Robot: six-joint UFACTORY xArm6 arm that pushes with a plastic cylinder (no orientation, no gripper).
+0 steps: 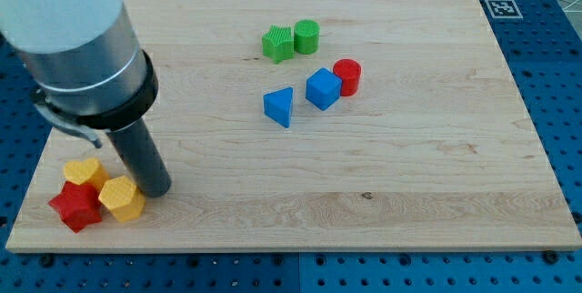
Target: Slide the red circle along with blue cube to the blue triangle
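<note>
The red circle (347,76) stands right of the board's middle, touching the right side of the blue cube (323,88). The blue triangle (279,106) lies a little to the cube's lower left, with a small gap between them. My tip (156,189) rests on the board at the view's lower left, far from these three blocks, right next to the yellow block (122,198).
A green star (278,43) and a green cylinder (306,35) sit together above the blue blocks. A yellow heart (85,173), a red star (75,206) and the yellow block cluster at the lower left corner. The wooden board (436,166) lies on a blue pegboard.
</note>
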